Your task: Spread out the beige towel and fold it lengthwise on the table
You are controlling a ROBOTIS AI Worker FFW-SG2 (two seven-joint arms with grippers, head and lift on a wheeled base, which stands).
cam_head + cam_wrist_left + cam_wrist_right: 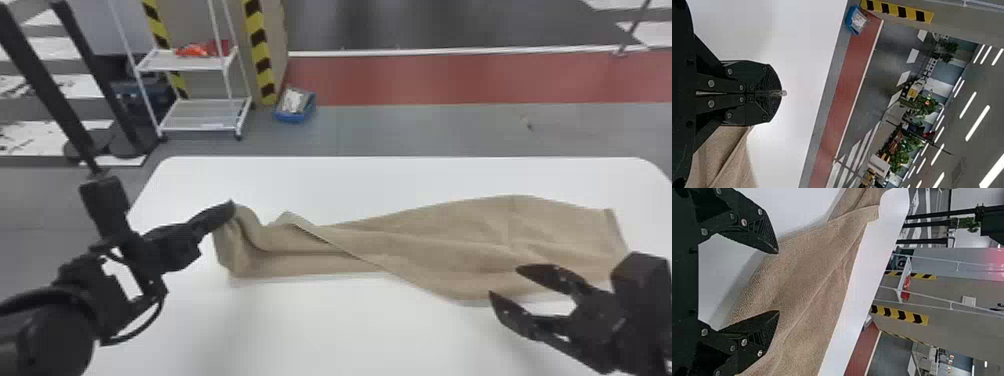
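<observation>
The left gripper (230, 206) pinches the towel (450, 240); if it tugs while the right gripper (504, 281), fingers spread, holds nothing, everything could skid and bunch

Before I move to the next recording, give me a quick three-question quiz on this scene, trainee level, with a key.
1. True or false: the right end effector has its fingers open.
2. In the head view, what is at the left end of the beige towel? a) the right end effector; b) the left end effector; c) the white cart.
3. Fill in: the tabletop is ____ in colour.

Key: 1 true; 2 b; 3 white.
</observation>
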